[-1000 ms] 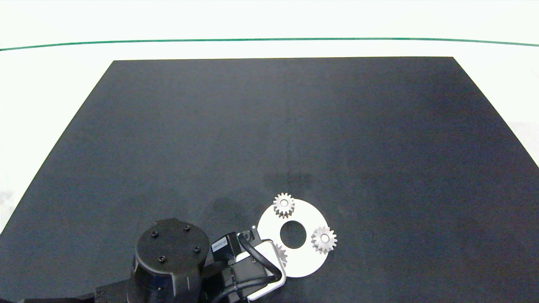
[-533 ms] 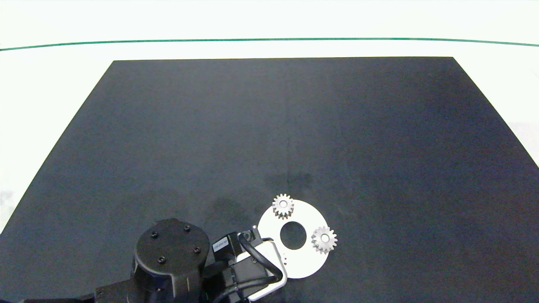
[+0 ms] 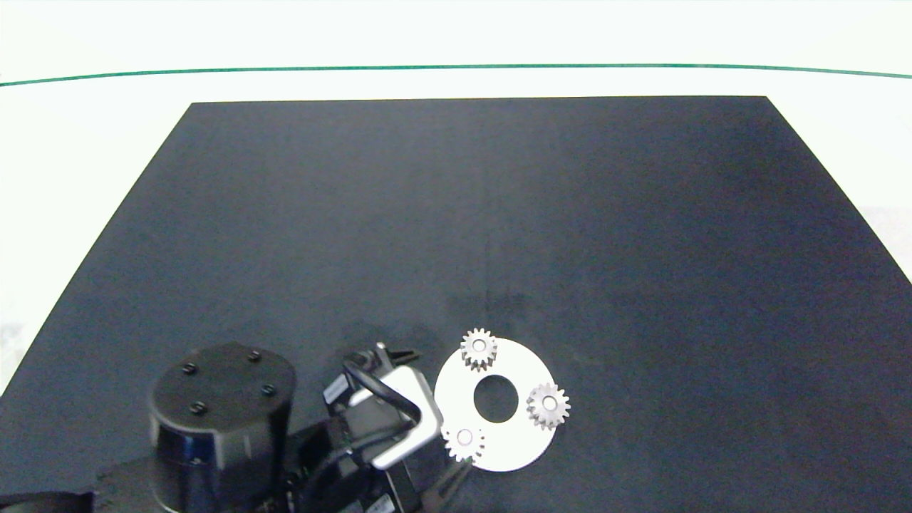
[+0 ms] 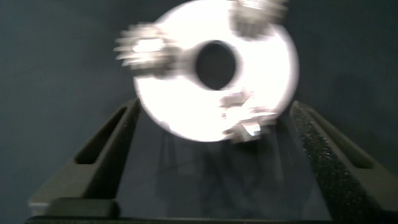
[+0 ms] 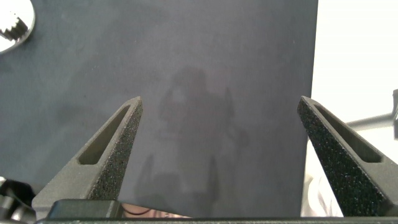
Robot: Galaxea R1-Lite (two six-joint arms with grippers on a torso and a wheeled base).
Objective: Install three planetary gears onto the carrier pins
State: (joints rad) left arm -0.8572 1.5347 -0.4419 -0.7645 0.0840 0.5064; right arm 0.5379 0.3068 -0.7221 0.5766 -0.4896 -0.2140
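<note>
Black mat (image 3: pixel 484 214), covering most of the white table (image 3: pixel 71 128); all parts lie near the middle of its near edge.

Left arm (image 3: pixel 214 420), entering at the near left corner of the mat. The left gripper (image 4: pixel 214 171) hangs just beside the disc's near-left rim, fingers spread wide and holding nothing.

Right gripper (image 5: pixel 221 155), parked over bare mat beside the mat's edge, fingers likewise spread and empty; it does not appear in the head view.

White carrier disc (image 3: pixel 524 445), flat on the mat, with a large centre hole.

Three planetary gears, each seated flat on the disc with a pale pin end showing in its bore: far gear (image 3: pixel 479 348), right gear (image 3: pixel 548 406), near-left gear (image 3: pixel 464 442). The carrier pins themselves are otherwise hidden by the gears.

Step in hand, as judged: release of the third gear, the one nearest the left gripper. All three positions appear filled, so the task looks essentially complete. The next move calls for a clean retreat of the left arm, without brushing the near-left gear or nudging the disc.
</note>
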